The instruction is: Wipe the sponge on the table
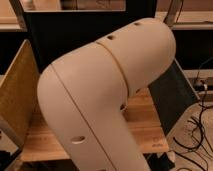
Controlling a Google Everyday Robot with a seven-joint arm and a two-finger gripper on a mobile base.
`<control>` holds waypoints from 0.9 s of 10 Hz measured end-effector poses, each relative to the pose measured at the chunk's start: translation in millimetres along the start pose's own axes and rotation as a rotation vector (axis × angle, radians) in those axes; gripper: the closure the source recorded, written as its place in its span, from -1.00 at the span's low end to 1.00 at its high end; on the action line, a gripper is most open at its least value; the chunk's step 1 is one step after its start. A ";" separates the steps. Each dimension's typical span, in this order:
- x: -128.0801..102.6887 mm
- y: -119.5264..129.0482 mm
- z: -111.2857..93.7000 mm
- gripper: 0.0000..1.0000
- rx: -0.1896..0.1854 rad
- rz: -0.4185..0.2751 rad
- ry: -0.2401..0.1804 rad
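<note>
My own cream-white arm (105,95) fills most of the camera view, its elbow bent across the middle. Behind it only parts of the light wooden table (145,125) show, at the right and at the lower left. The sponge is hidden from view. The gripper is out of view, somewhere behind the arm.
A perforated tan panel (17,95) stands along the table's left side and a dark panel (172,97) along its right. A black board (65,35) rises behind the table. Cables (200,130) lie on the floor at the right.
</note>
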 end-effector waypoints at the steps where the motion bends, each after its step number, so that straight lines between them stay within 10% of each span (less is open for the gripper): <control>1: 1.6 7.8 5.9 -0.60 -0.009 -0.018 0.012; 9: 1.8 34.5 31.5 -0.60 -0.049 0.009 0.053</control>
